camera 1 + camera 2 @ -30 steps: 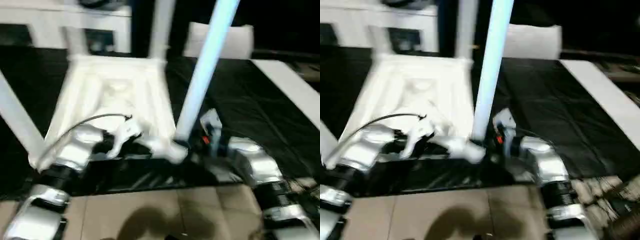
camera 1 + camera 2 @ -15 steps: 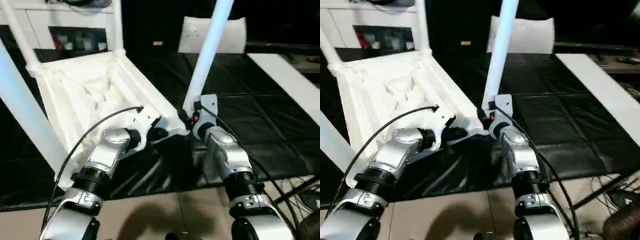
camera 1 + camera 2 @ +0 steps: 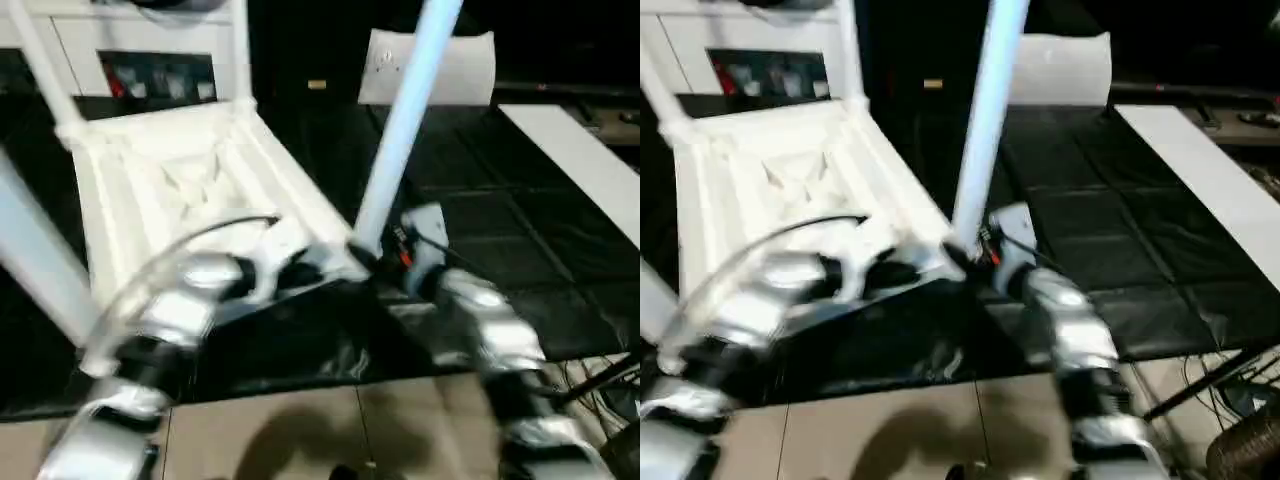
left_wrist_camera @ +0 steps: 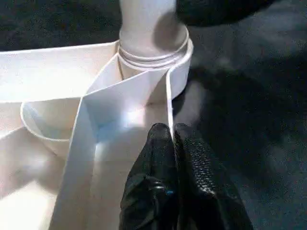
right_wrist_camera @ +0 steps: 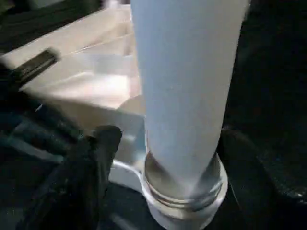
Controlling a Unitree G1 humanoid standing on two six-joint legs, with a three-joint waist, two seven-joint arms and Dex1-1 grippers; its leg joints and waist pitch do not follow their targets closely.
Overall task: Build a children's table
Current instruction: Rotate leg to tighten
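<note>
Left gripper (image 4: 173, 132): textured black fingers pressed together on ribbed white plastic tabletop (image 3: 190, 185). Right gripper (image 5: 168, 158): fingers apart either side of smooth tapered leg (image 5: 184, 91), seated in round corner socket (image 4: 154, 62).

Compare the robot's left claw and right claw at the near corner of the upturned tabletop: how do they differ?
The left claw has its two fingers pressed together; the right claw has its fingers spread wide, one on each side of the leg. The left claw pinches the outer edge wall of the tabletop; the right claw straddles the leg just above its corner socket. Both have black fingers and work at the same corner.
</note>
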